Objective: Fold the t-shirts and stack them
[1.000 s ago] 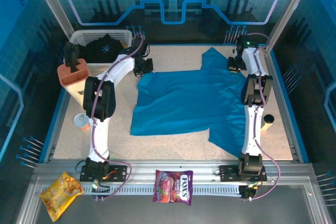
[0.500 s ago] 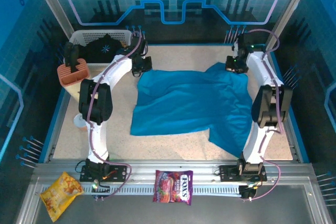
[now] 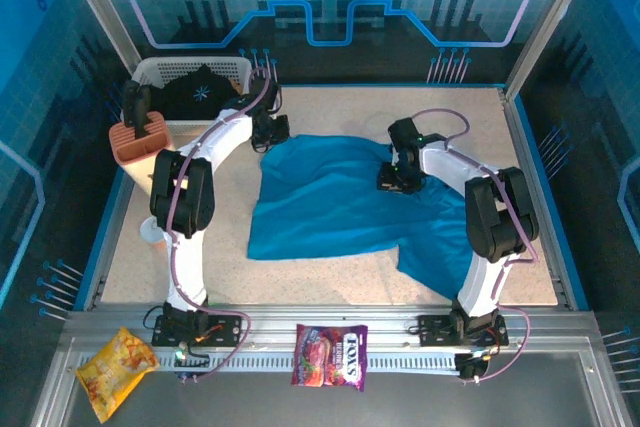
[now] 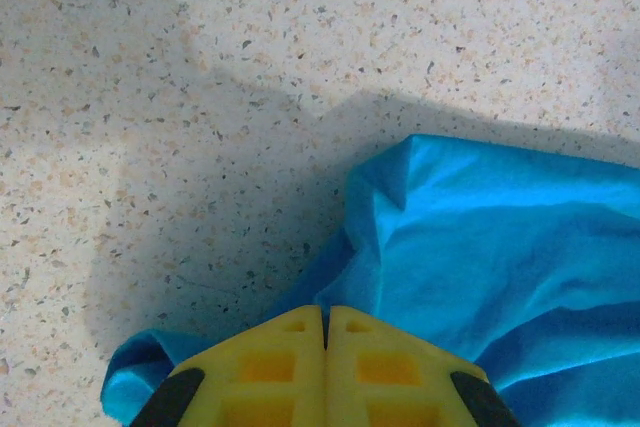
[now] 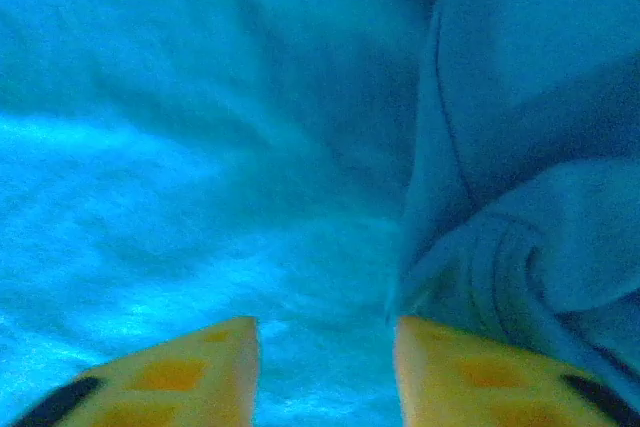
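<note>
Speckled tabletop bears the teal t-shirt mid-fold: left gripper pinched shut on its corner, right gripper parted, likely needing to close on cloth just beneath.

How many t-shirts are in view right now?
2. The teal-blue t-shirt lies on the table; the black t-shirt sits in the white basket at the far left. Others may be hidden under it.
</note>
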`<state>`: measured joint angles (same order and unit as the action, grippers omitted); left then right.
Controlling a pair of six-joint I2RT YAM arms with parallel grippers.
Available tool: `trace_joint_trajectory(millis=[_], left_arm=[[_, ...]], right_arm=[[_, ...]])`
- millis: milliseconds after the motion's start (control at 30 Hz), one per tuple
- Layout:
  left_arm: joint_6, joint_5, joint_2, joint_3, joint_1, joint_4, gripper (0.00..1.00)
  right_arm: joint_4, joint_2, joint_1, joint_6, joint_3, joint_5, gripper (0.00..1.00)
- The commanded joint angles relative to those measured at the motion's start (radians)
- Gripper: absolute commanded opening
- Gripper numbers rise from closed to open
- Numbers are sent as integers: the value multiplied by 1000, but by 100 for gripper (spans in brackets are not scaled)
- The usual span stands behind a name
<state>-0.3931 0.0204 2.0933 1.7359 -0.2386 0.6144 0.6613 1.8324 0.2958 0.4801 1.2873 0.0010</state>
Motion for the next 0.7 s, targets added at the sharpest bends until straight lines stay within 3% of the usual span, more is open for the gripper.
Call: trace_joint_trajectory(millis=[0,300,467,667], left_arm=[[0,-11,-38,-19,5,-8,0],[-4,-33,-33,-21,5,-22,0],[-15,-50,-32,-27,5,-32,0],[-19,-59,-44,-42,5,-38,0]], right_arm=[[43,-43,-36,6,90,72,51],[42,-80,-292,28,75,60,56],[54,56,-374,35,167,77,54],[66,215,-403,66,261,89,48]])
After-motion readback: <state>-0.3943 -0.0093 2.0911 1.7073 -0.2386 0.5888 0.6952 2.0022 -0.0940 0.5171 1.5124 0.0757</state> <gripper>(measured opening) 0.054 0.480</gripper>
